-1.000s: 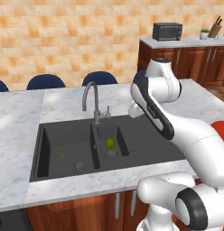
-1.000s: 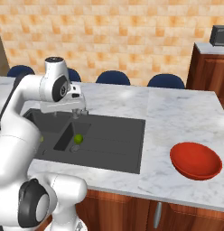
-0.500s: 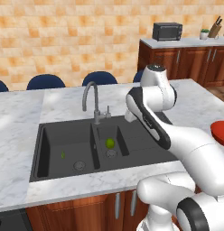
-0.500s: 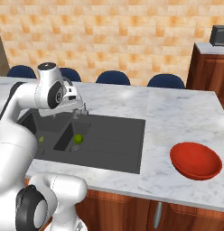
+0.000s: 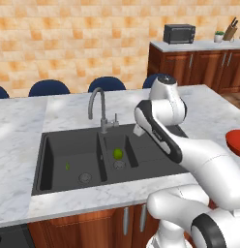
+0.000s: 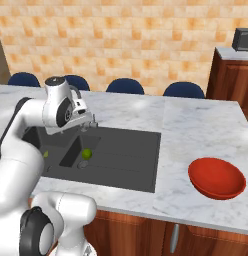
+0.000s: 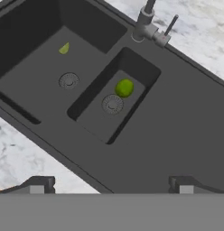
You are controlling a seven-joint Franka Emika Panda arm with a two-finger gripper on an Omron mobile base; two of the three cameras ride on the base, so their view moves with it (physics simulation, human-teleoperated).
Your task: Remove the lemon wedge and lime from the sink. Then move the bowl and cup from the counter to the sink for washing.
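The dark grey sink (image 5: 156,162) (image 6: 131,162) (image 7: 181,131) lies below my hand. The round yellow-green lime (image 5: 117,153) (image 6: 86,154) (image 7: 124,87) rests in the small middle basin beside its drain. In the large basin lies the thin green lemon wedge (image 5: 67,166) (image 7: 64,48), near the far wall. My gripper (image 7: 111,185) hovers open above the sink's drainboard side, nothing between its fingertips (image 7: 41,182). The red bowl (image 6: 217,178) (image 5: 236,143) sits on the marble counter (image 6: 196,130) right of the sink. The cup is out of view.
A curved grey faucet (image 5: 97,104) (image 7: 147,25) stands behind the basins, close to my arm. Blue chair backs (image 5: 48,87) line the counter's far side. A microwave (image 5: 179,33) sits on the far counter.
My arm has bent lower and leaned in over the sink. Lime, lemon wedge and bowl have not moved. The jaws stayed open.
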